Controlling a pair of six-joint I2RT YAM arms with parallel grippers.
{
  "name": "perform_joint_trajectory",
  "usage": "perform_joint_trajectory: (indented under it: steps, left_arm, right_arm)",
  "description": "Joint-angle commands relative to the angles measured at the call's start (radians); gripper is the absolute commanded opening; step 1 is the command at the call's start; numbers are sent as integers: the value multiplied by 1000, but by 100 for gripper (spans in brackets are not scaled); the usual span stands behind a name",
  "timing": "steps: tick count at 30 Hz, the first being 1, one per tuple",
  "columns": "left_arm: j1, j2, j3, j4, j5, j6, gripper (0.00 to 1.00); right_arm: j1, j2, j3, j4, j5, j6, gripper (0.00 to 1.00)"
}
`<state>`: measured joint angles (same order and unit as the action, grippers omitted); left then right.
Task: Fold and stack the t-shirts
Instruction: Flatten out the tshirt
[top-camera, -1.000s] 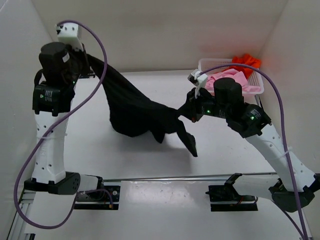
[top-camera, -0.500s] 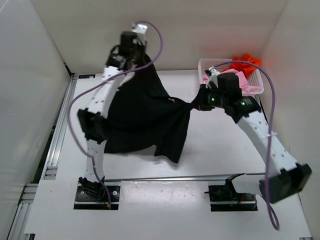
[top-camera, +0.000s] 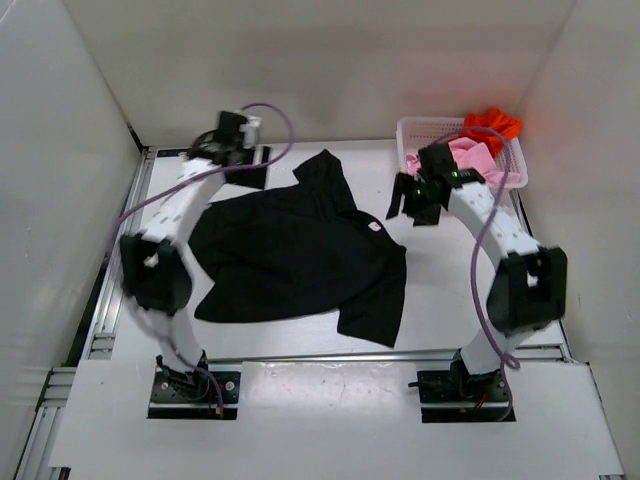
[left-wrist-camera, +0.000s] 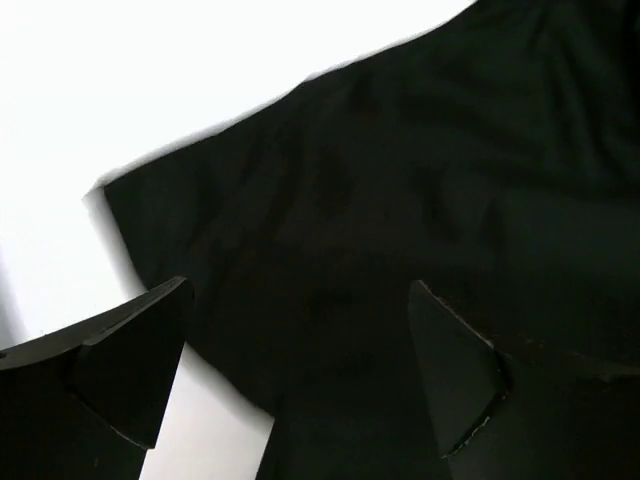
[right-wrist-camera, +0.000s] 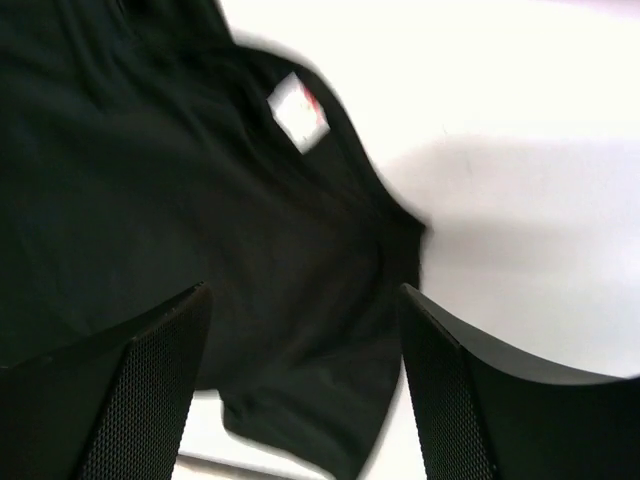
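Your left hand (left-wrist-camera: 298, 300) and right hand (right-wrist-camera: 305, 295) had just sprung wide and let go, so the black t-shirt (top-camera: 300, 250) lay spread across the middle of the surface (top-camera: 455, 290), ready for folding.

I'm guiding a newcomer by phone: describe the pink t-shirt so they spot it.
In the far right corner of the table sits a white mesh basket. The pink t-shirt lies bunched inside it, beside the orange-red t-shirt at its far end; it alone is pale.
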<state>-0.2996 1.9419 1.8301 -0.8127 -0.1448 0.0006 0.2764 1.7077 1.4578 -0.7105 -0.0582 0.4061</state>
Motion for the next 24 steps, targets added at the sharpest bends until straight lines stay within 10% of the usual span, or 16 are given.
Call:
perform_joint_trajectory:
  steps: [1,9,24]
  left_arm:
    - [83,-314,-199,-190,73,-1,99]
    - [163,-517,-840,-125,185,-1,79]
    - [247,-469,-1017,-13,162,-1,75]
  right_arm:
    - [13,-178,-172,-38,5,-27,78]
    - [92,-302,-532,-20,-51,-36,78]
    - [219,-275,-734,65,-117,5,78]
